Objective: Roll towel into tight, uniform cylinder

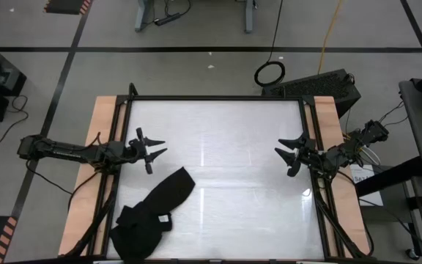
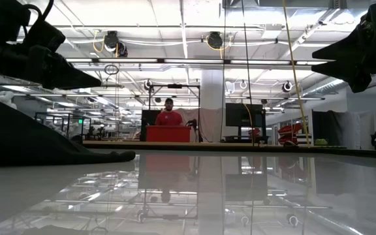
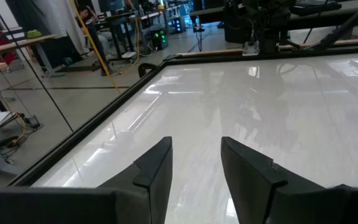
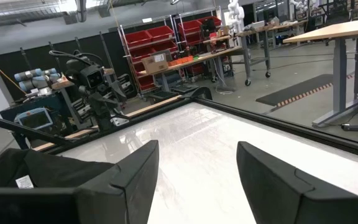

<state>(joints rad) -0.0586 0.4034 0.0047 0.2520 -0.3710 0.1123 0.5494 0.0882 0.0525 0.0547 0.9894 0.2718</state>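
Since the towel (image 1: 149,216) lies bunched at the bench's (image 1: 218,139) near-left edge from above, I figure a rough grab drags it off. Low down, it's a dark heap, left. Wrist cams: my left tool (image 3: 194,165) and right tool (image 4: 197,168) both spread, empty, open bench ahead.

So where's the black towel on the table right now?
In the high view the towel lies crumpled at the table's near-left corner, just below the open left gripper, which hovers apart from it, and far from the right gripper.
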